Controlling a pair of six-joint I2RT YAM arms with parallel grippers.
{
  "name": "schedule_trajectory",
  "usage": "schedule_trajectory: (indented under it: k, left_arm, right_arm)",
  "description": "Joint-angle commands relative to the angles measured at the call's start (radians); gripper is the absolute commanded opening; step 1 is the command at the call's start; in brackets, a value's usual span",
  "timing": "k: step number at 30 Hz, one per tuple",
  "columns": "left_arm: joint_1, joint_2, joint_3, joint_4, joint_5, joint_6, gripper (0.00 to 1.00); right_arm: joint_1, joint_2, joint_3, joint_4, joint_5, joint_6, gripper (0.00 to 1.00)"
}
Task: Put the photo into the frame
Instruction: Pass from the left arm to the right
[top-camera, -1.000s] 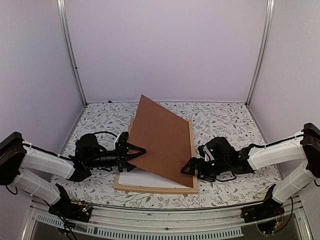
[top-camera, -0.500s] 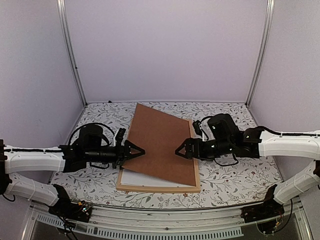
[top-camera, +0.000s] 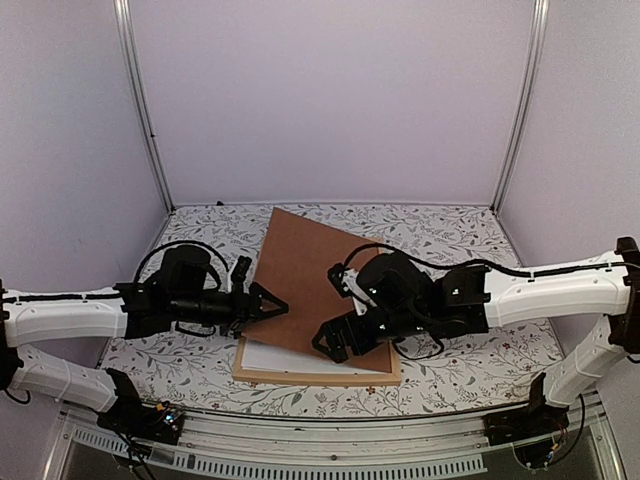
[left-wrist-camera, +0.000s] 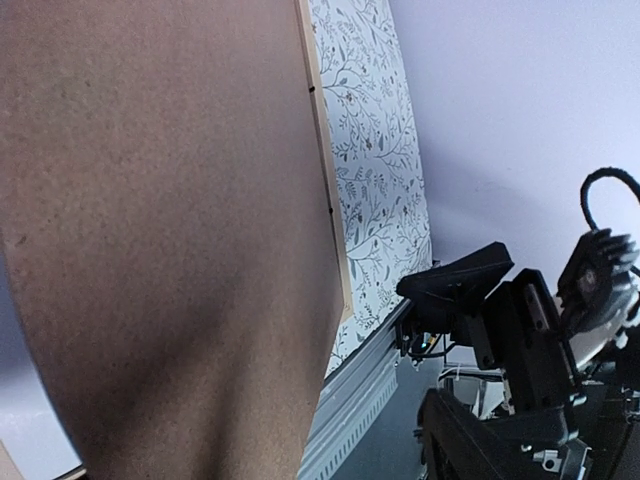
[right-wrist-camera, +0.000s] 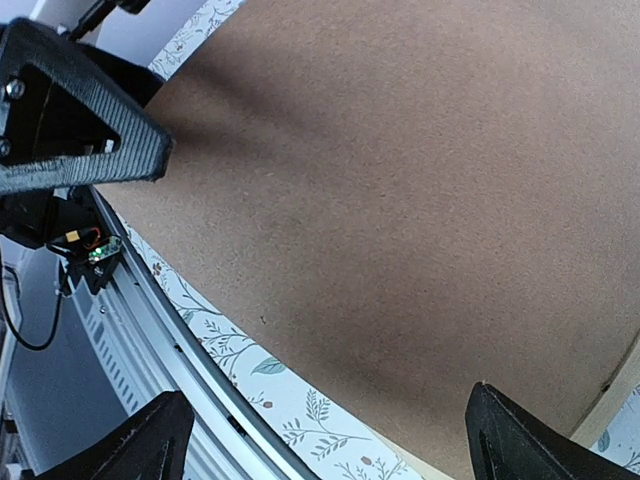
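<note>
Brown backing board (left-wrist-camera: 170, 230) fills the left side. A thin light-wood bar of the frame (left-wrist-camera: 327, 200) borders the board's right edge; right of it lie the floral table (left-wrist-camera: 385, 170) and black arm hardware (left-wrist-camera: 520, 350).

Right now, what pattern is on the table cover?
The table cover is white with grey leafy sprigs; clearest in the top external view.
</note>
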Motion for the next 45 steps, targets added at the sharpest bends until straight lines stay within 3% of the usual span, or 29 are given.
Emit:
schedule_trajectory:
  k: [1, 11, 22, 32, 45]
  left_arm:
    - [-0.009, -0.010, 0.027, -0.013, -0.001, 0.027, 0.74]
    - [-0.021, -0.003, 0.022, -0.013, -0.011, 0.004, 0.74]
    - [-0.039, 0.004, 0.020, -0.008, -0.013, -0.006, 0.74]
    - [-0.039, -0.015, 0.017, -0.035, -0.020, 0.008, 0.74]
    - [-0.039, -0.035, 0.002, -0.060, -0.022, 0.023, 0.75]
  right_arm:
    - [0.083, 0.067, 0.066, -0.049, 0.176, -0.095, 0.99]
    - [0.190, 0.240, 0.203, -0.120, 0.361, -0.218, 0.99]
    - [0.196, 0.357, 0.296, -0.185, 0.474, -0.237, 0.94]
    - [0.192, 0.360, 0.298, -0.203, 0.555, -0.176, 0.87]
    - [0.174, 0.307, 0.254, -0.184, 0.542, -0.109, 0.77]
